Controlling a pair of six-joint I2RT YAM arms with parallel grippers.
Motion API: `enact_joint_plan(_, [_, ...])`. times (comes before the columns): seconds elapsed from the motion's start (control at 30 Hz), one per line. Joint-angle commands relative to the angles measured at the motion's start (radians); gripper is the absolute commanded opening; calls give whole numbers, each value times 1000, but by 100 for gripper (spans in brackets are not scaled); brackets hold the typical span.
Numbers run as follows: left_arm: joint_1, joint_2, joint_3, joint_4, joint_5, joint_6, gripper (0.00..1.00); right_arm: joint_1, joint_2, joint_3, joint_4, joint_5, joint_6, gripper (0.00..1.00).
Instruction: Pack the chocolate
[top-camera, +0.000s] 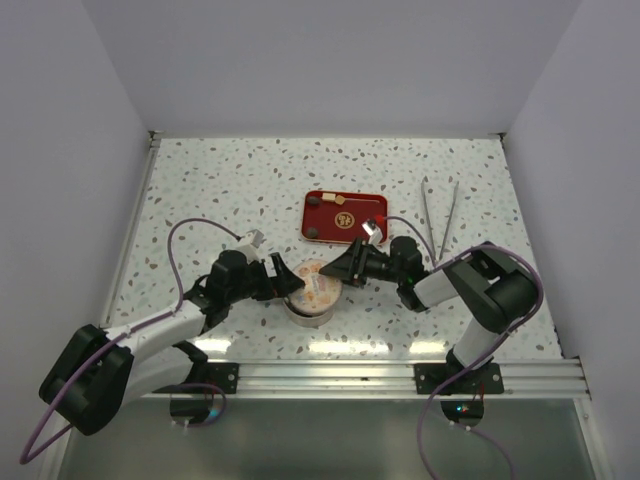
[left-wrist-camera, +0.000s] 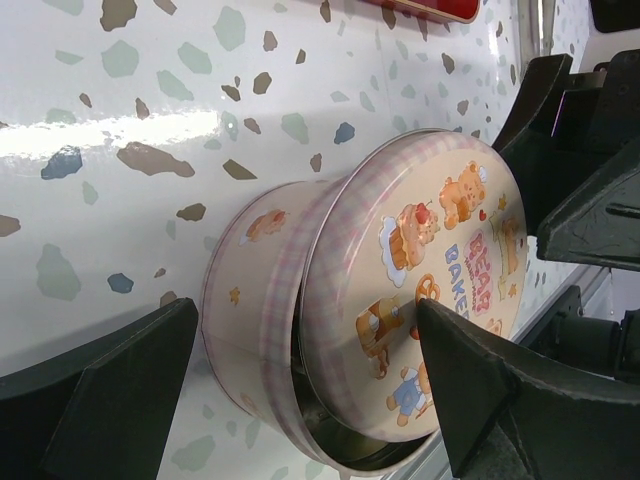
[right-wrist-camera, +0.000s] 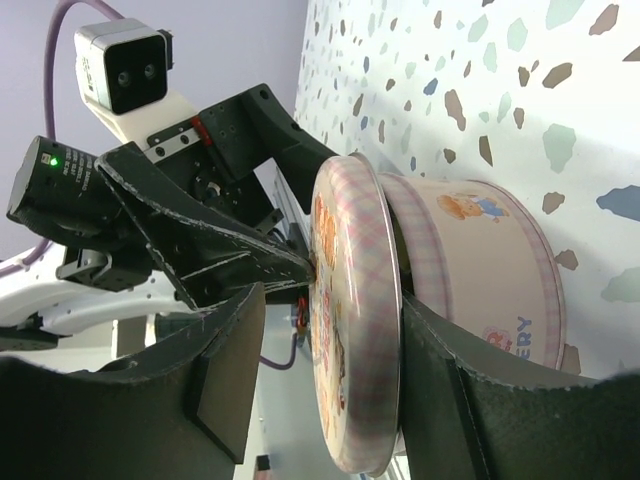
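A pink round tin (top-camera: 312, 305) with bear prints stands near the front edge, its lid (top-camera: 318, 282) resting tilted on it and leaving a gap. My left gripper (top-camera: 290, 283) is open and straddles the tin (left-wrist-camera: 250, 290) and lid (left-wrist-camera: 420, 290); one fingertip (left-wrist-camera: 440, 330) touches the lid's top. My right gripper (top-camera: 335, 272) is open around the lid's rim (right-wrist-camera: 355, 320), one finger (right-wrist-camera: 440, 380) between lid and tin (right-wrist-camera: 480, 260). Small chocolate pieces (top-camera: 314, 233) lie in the red tray (top-camera: 360, 228) behind the tin. Any chocolate in the tin is hidden.
Metal tweezers (top-camera: 440, 215) lie to the right of the red tray. White walls enclose the speckled table on the left, the back and the right. An aluminium rail (top-camera: 400, 375) runs along the front edge.
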Motion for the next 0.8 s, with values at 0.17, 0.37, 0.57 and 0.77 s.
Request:
enact_joint_plan(0.17, [-6,7,22,-22,-34,28,96,6,35,-94,-179,114,-96,58])
enact_joint_plan(0.37, [-4,8,19,-17,-32,31,96,5,38,-85,-81,101,-53,60])
enact_joint_plan(0.57, [-4,11,23,-14,-32,36,96,5,3,-73,-195,113,-108,60])
enact_joint_plan(0.77, [-4,27,29,-13,-30,44,93,5,-63,-80,-328,166,-189,57])
